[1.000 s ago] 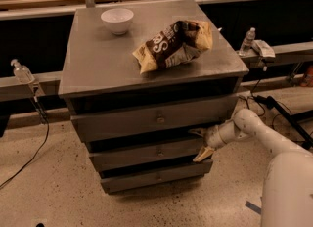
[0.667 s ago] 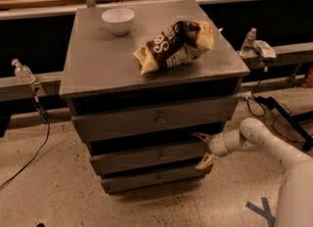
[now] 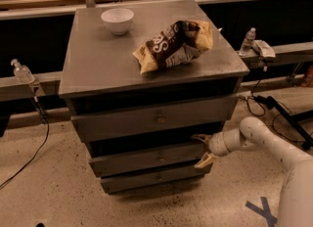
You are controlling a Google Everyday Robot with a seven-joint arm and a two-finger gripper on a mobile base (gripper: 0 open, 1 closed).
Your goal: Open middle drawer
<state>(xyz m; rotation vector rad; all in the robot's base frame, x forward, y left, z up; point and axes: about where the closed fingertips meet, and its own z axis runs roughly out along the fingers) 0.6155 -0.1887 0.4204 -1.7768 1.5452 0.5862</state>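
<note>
The grey cabinet (image 3: 98,69) has three drawer fronts. The middle drawer (image 3: 137,160) is a shallow grey front with a small round knob (image 3: 160,157), below the taller top drawer (image 3: 122,122) and above the slim bottom drawer (image 3: 142,179). It stands slightly out from the cabinet body. My gripper (image 3: 202,149) is at the right end of the middle drawer front. Its two tan fingers are spread apart, one above (image 3: 200,137) and one below (image 3: 204,161) the front's edge. They hold nothing that I can see.
A white bowl (image 3: 117,20) and a brown chip bag (image 3: 173,45) lie on the cabinet top. Plastic bottles stand on ledges at the left (image 3: 22,72) and right (image 3: 248,41). Cables (image 3: 274,108) trail on the floor at the right. My white arm (image 3: 274,145) comes in from the lower right.
My gripper has shifted slightly and stays at the right end of the middle drawer. My arm's elbow has swung lower and further right. The drawer front has moved slightly further out.
</note>
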